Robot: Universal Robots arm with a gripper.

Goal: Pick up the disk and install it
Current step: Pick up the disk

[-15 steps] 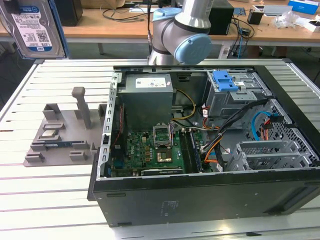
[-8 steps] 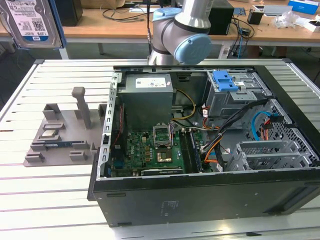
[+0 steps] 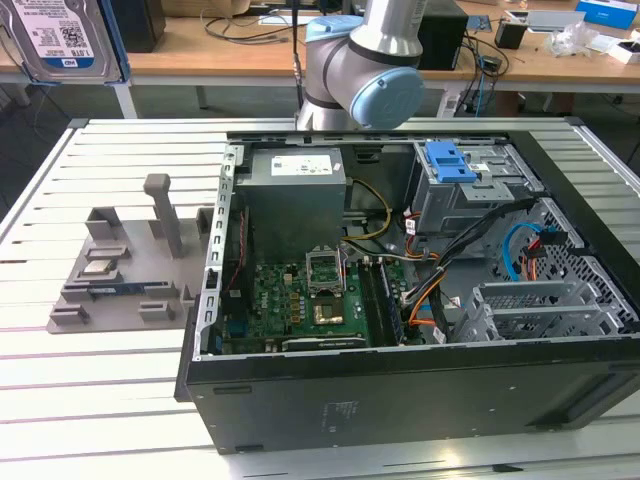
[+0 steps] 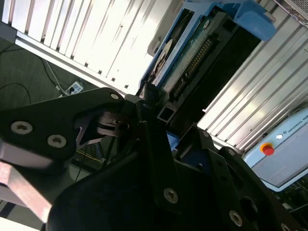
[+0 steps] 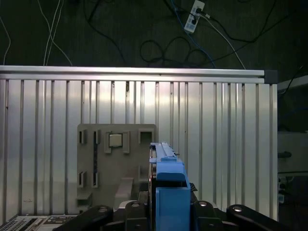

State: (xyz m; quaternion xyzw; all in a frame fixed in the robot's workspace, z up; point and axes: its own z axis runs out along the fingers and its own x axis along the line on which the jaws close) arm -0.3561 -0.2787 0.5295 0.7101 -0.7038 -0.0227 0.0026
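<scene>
Gripper (image 5: 168,208): clenched on the disk (image 3: 62,38), a finger on each flat face, with the blue frame edge standing up between them in the first wrist view. The second wrist view shows the connector end and the printed label pointing away from the fingers.

Disk position: airborne, at 10 o'clock in the exterior view. It touches neither the slatted table (image 3: 100,400) nor the grey fixture plate (image 3: 120,290).

Fixture plate: sits on the table at 9 o'clock from the computer case (image 3: 400,410), beside it. One small square part is seated in it.

Case: lid off and lying open. The drive cage (image 3: 470,195) is at 1 o'clock inside it, with a blue clip (image 3: 448,160) on top.

Progress, as judged: the pick-up looks done, since the disk is gripped and lifted. The install is not done. The disk is well apart from the case, and nothing shows it lined up with the cage.
</scene>
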